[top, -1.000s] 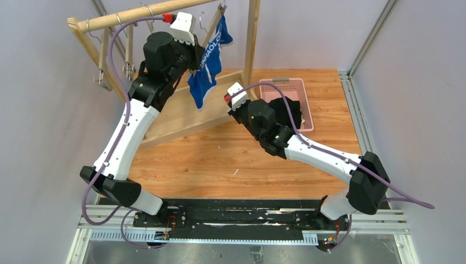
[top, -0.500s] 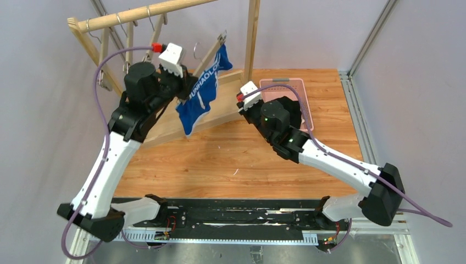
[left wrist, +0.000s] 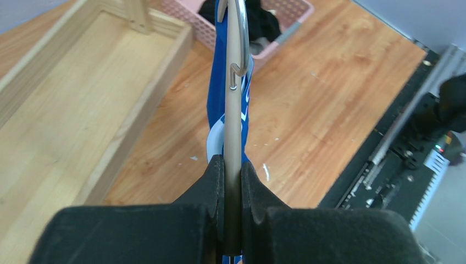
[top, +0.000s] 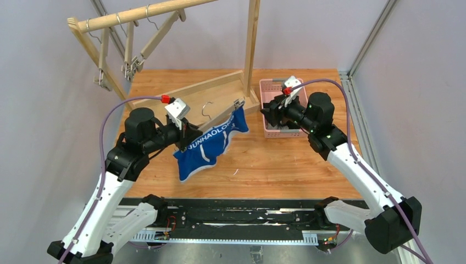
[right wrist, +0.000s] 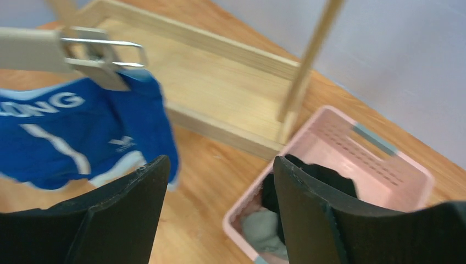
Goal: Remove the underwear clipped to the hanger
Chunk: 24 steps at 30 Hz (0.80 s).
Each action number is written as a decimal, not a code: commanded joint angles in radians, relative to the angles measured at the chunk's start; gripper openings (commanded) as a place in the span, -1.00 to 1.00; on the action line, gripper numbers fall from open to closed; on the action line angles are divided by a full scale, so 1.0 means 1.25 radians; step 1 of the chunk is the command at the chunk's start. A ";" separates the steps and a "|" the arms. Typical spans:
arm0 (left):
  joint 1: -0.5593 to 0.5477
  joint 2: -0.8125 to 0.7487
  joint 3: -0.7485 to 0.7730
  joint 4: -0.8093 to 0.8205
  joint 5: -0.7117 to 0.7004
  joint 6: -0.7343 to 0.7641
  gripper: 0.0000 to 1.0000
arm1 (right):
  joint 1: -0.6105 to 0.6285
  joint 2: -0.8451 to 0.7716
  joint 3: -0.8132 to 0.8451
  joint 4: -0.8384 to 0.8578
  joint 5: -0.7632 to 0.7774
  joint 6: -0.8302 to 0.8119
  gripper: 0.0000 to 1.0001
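Blue underwear (top: 206,148) clipped along wooden hanger (top: 222,116), low over table (top: 275,165) between the arms, long axis slanting from left gripper (left wrist: 232,165) toward pink basket (top: 269,81). Left gripper clamped on hanger's bar. Right gripper (right wrist: 220,165) spread wide, empty, beside basket holding black underwear (right wrist: 319,176) and grey underwear (right wrist: 264,228).

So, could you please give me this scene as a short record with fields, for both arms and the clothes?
left end effector: shut on the wooden hanger
right end effector: open, empty, near the pink basket
blue underwear: clipped to the hanger
basket contents: black garment and grey garment
task state: one piece left to unclip
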 commanded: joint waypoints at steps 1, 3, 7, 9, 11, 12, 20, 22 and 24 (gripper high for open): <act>-0.003 0.006 0.000 0.036 0.171 0.020 -1.00 | -0.020 -0.015 0.015 -0.064 -0.332 -0.015 0.43; -0.004 0.016 -0.003 0.036 0.207 0.019 -1.00 | -0.021 -0.005 0.042 -0.115 -0.396 -0.041 0.49; -0.004 0.025 -0.009 0.020 0.241 0.036 -1.00 | -0.027 -0.002 0.079 -0.189 -0.479 -0.096 0.67; -0.003 0.028 -0.009 0.008 0.250 0.051 -1.00 | -0.037 -0.008 0.084 -0.202 -0.497 -0.107 0.78; -0.004 0.033 -0.008 -0.001 0.265 0.060 -0.99 | -0.050 -0.012 0.088 -0.207 -0.510 -0.108 0.82; -0.004 0.036 -0.007 -0.006 0.275 0.067 -1.00 | -0.058 -0.014 0.089 -0.207 -0.519 -0.107 0.84; -0.003 0.039 -0.003 -0.011 0.321 0.073 -0.99 | -0.081 0.009 0.101 -0.194 -0.603 -0.085 0.89; -0.004 0.040 -0.001 -0.010 0.327 0.074 -1.00 | -0.080 0.018 0.106 -0.186 -0.623 -0.080 0.88; -0.003 0.041 0.000 -0.010 0.326 0.074 -1.00 | -0.081 0.027 0.110 -0.175 -0.648 -0.069 0.85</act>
